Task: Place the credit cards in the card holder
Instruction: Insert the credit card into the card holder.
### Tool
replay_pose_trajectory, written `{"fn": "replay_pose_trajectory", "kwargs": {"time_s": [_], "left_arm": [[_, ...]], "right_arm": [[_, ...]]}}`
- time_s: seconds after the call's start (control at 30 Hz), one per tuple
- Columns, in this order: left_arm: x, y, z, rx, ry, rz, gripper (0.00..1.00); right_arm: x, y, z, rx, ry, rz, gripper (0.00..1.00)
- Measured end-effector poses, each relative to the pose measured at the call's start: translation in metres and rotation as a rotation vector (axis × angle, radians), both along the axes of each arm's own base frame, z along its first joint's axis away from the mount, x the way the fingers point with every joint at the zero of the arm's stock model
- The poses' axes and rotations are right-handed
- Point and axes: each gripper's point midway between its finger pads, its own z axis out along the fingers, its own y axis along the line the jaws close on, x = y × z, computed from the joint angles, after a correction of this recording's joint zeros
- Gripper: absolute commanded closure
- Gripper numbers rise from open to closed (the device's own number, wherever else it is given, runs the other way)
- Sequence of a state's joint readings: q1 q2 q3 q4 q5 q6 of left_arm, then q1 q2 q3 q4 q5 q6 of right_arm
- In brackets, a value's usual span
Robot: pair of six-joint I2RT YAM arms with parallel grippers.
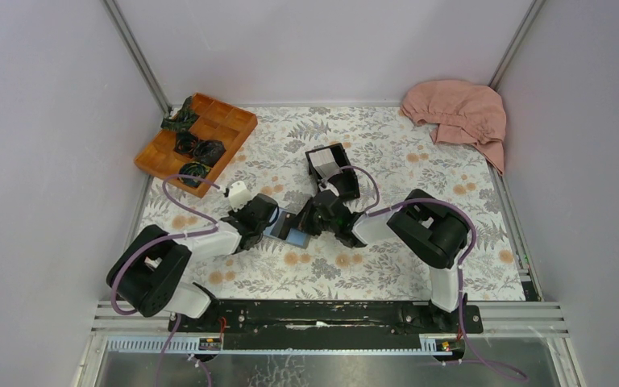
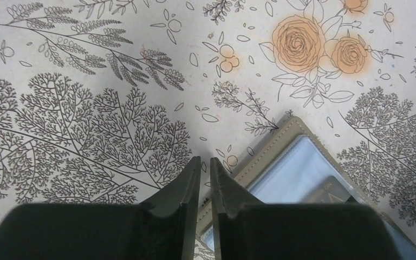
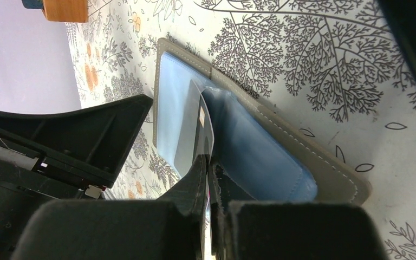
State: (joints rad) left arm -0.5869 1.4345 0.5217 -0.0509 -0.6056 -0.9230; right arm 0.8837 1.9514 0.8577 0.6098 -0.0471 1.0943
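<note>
right hand [image 3: 210,160]: clamped tight on the card [image 3: 200,127] holder's clear sleeve, fingers pinching its near end. The sleeve stands up, lifted from the fold of the card holder.

left hand [image 2: 206,162]: fingers squeezed to just a sliver of a gap, and I can't see anything in it. The tips are right over the grey stitched edge of the holder, though I honestly can't tell if they're pressing on it.

card holder [image 3: 260,157]: lying unfolded on the worktop [image 1: 387,258], roughly mid-table, right between the two hands. It has a grey border and the inside looks blue with a shiny clear window.

credit card: thin and pale with a tiny orange mark near the top, lying against the blue lining.

black box [image 1: 346,181]: just behind the right hand, with something white in it. It's too small to say if that's more cards.

orange tray [image 1: 157,157]: in the far left corner, with dark bits in several compartments, well apart from the action.

pink cloth [image 1: 459,109]: bunched up in the far right corner.
</note>
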Motion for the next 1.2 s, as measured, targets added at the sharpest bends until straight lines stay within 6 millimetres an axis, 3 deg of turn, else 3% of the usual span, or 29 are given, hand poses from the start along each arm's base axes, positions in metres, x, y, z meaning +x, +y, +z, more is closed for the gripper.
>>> {"fn": "replay_pose_trajectory", "kwargs": {"time_s": [0.37, 0.7, 1.2], "left_arm": [[-0.006, -0.011, 0.000, -0.020, 0.001, -0.035, 0.88], [-0.014, -0.022, -0.001, -0.010, -0.003, -0.053, 0.90], [-0.031, -0.051, -0.001, -0.050, -0.014, -0.097, 0.91]], "right_arm": [[0.002, 0.004, -0.001, -0.028, 0.002, 0.019, 0.87], [0.003, 0.002, -0.001, -0.059, -0.008, 0.030, 0.71], [0.001, -0.027, 0.002, -0.171, -0.059, 0.014, 0.65]]}}
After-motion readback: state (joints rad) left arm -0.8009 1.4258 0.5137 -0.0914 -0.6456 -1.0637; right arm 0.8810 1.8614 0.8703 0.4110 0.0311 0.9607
